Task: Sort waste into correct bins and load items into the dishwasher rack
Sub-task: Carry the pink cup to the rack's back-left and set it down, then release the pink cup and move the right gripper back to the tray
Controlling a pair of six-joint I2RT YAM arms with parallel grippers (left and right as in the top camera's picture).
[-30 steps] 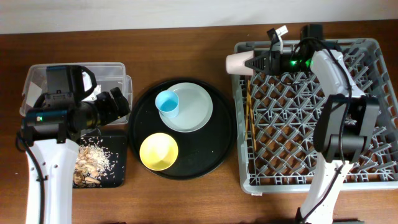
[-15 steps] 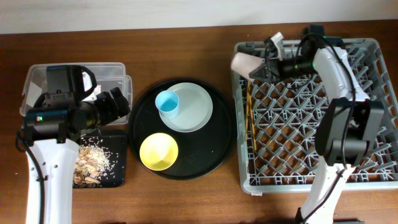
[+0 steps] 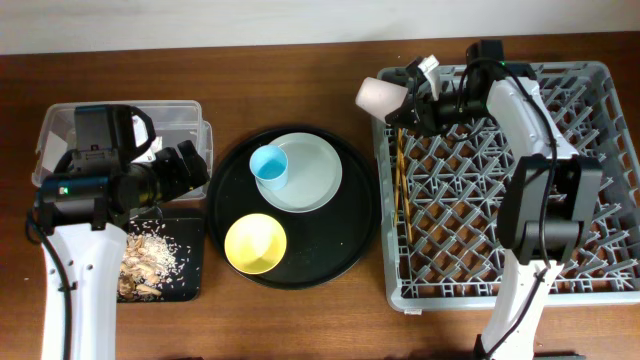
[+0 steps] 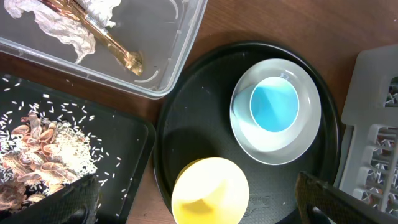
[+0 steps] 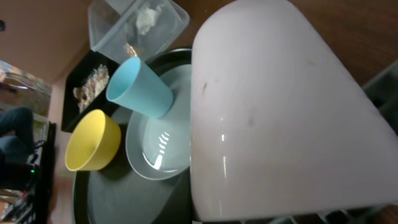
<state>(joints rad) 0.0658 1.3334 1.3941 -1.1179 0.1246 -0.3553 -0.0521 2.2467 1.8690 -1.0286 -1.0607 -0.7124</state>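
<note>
Right gripper (image 3: 409, 104) clamps pink cup (image 3: 380, 95) sideways, base pointing left over rack (image 3: 500, 293) edge

Right gripper (image 3: 408, 100) extended left, jaws clamping pink cup (image 3: 380, 96); left gripper (image 3: 195, 168) jaws seemingly spread.

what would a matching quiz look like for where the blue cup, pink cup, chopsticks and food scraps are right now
Things:
1. light-blue cup
2. pink cup
3. chopsticks
4. food scraps

Places:
A. in the shallow black tray
B. standing on the plate
C. held in the right gripper
D. lying in the rack

Pairs: 1-B, 2-C, 3-D, 4-A
</note>
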